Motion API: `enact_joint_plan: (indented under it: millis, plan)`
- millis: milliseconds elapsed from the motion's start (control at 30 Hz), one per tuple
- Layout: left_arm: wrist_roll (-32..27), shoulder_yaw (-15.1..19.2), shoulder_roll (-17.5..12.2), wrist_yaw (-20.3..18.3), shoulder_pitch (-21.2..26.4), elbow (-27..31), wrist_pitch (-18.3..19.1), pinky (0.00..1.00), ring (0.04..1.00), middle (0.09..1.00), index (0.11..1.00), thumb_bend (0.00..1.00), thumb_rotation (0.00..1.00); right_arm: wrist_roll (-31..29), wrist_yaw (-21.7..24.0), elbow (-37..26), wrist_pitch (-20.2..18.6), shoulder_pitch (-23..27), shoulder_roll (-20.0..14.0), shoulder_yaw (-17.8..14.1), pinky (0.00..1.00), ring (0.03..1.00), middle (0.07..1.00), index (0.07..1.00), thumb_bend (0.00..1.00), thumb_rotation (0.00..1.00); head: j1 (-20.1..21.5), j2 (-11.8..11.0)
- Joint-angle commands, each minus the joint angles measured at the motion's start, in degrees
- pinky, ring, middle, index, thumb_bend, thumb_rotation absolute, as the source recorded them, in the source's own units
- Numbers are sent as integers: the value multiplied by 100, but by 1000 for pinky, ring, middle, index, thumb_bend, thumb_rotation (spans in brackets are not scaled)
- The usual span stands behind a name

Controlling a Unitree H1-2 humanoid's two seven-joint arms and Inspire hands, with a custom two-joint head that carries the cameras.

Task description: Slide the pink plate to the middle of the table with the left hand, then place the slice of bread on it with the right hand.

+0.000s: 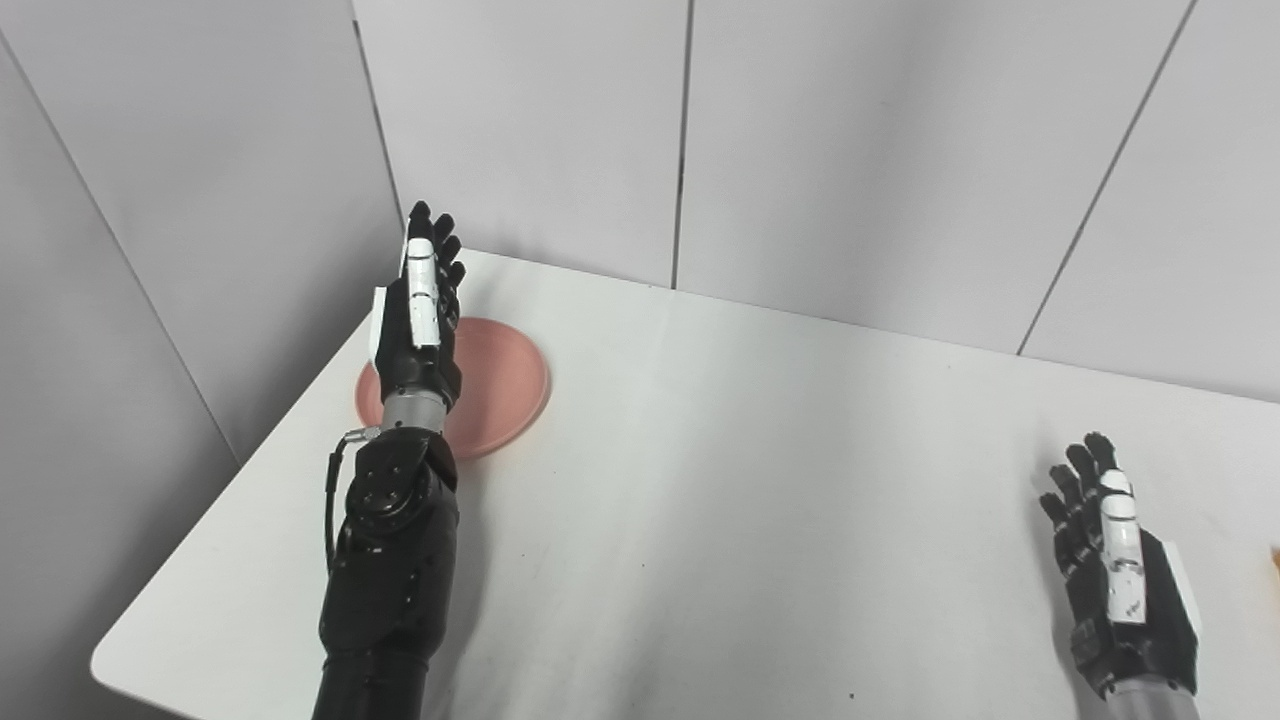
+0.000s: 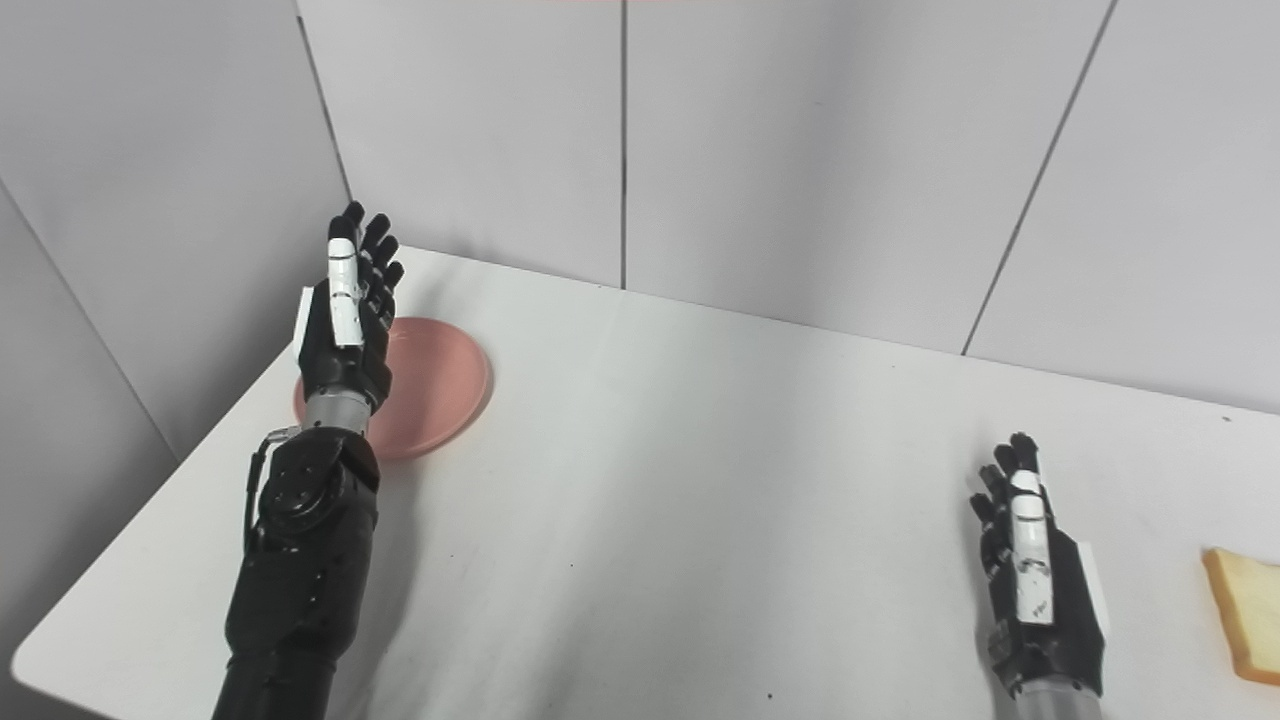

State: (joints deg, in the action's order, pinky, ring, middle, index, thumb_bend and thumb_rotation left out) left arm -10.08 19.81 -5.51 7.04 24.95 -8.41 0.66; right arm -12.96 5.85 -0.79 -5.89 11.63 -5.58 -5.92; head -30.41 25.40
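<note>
Readable writing: none legible | pink plate (image 2: 440,385): 1, far left | slice of bread (image 2: 1245,615): 1, right edge | left hand (image 2: 347,320): above plate, fingers extended, empty | right hand (image 2: 1035,585): fingers apart, empty

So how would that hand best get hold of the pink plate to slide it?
Probably by the raised rim on the far left side of the pink plate, left hand coming from above. The plate lies flat and shallow on the table, so pressing fingers inside that rim and drawing it toward the middle seems easiest.

Bread (image 2: 1248,615) cut off; left hand (image 1: 420,320) hides plate (image 1: 500,385) partly.
</note>
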Motion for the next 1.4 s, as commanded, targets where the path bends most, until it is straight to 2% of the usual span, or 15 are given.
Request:
enact_joint_plan:
  millis: [0,267,433,633,767,967,1067,1167,1367]
  plan:
    - [-5,54,-186,108,281,4,-350,1000,982,977,962,707,1000,-22,34,-135,261,190,-17,-26,1000,1000,1000,1000,637,931,-12,-8]
    - [-88,297,-361,261,273,-251,-668,1000,971,976,966,705,1000,-15,10,-136,224,209,-5,-25,1000,1000,1000,1000,653,929,-27,-26]
    - [-413,543,-456,274,289,-334,-580,1000,937,921,925,727,1000,-32,36,-145,249,215,-7,-18,1000,1000,1000,1000,641,935,-39,-29]
    - [-406,672,-643,366,239,-551,-775,961,893,869,867,730,1000,-47,39,-113,250,233,-12,-30,1000,1000,1000,1000,647,928,-86,-54]
    - [-306,654,-790,373,129,-574,-809,900,863,836,825,743,1000,-48,39,-90,242,234,-17,-34,1000,1000,1000,1000,650,923,-106,-92]
    - [-10,535,-968,435,-14,-501,-720,881,852,826,809,743,1000,-53,58,-59,253,233,-44,-39,1000,1000,1000,1000,658,928,-177,-97]
    - [55,491,-1026,451,-57,-498,-635,825,808,770,772,759,1000,-87,100,-18,320,232,-60,-51,1000,1000,1000,1000,636,927,-224,-120]
    - [148,453,-1076,502,-83,-517,-564,807,791,753,756,763,1000,-107,130,0,328,236,-78,-55,1000,1000,1000,1000,639,928,-264,-133]
    - [7,398,-1172,357,-135,-590,-454,743,760,727,728,759,1000,-86,139,9,320,245,-93,-60,1000,1000,1000,1000,633,943,-377,-196]
